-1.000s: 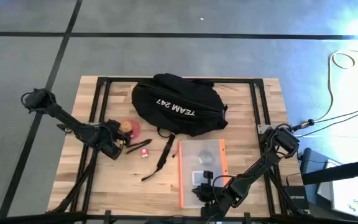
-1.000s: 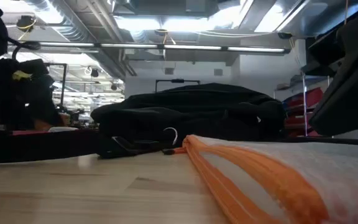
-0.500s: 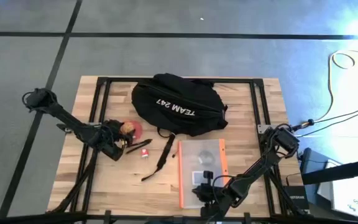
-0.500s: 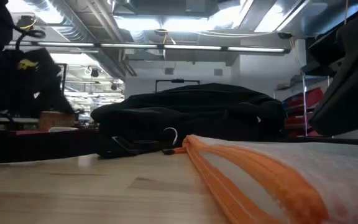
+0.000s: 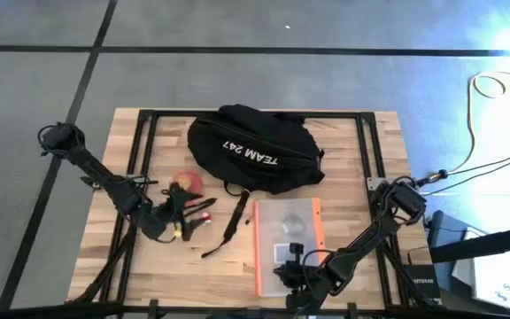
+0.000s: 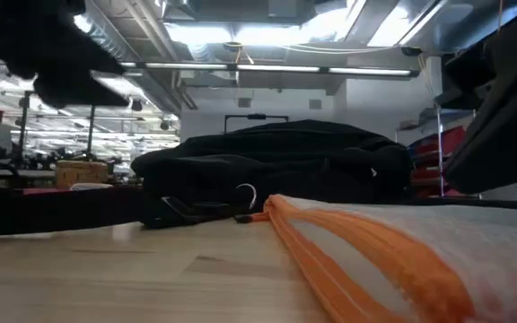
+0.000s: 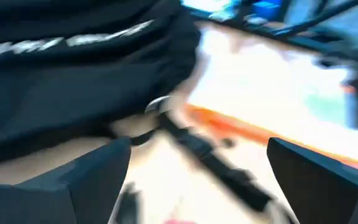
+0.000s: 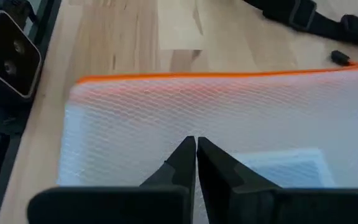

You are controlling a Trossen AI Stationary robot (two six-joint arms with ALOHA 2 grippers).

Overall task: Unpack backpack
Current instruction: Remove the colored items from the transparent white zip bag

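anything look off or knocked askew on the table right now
Nothing stands out. The backpack sits closed at the table's far edge, the orange-edged mesh pouch lies flat under the right gripper, and small items lie loose by the left gripper.

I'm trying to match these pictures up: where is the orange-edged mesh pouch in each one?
High view: mesh pouch below the backpack.
Low view: pouch in the right foreground, backpack behind.
Left wrist view: blurred orange edge.
Right wrist view: fills the middle.
Shared landmark: the backpack.

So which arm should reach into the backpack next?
Probably the left. Its end effector is open and empty beside the backpack, past the small items already out. The right end effector is shut over the mesh pouch, farther from it.
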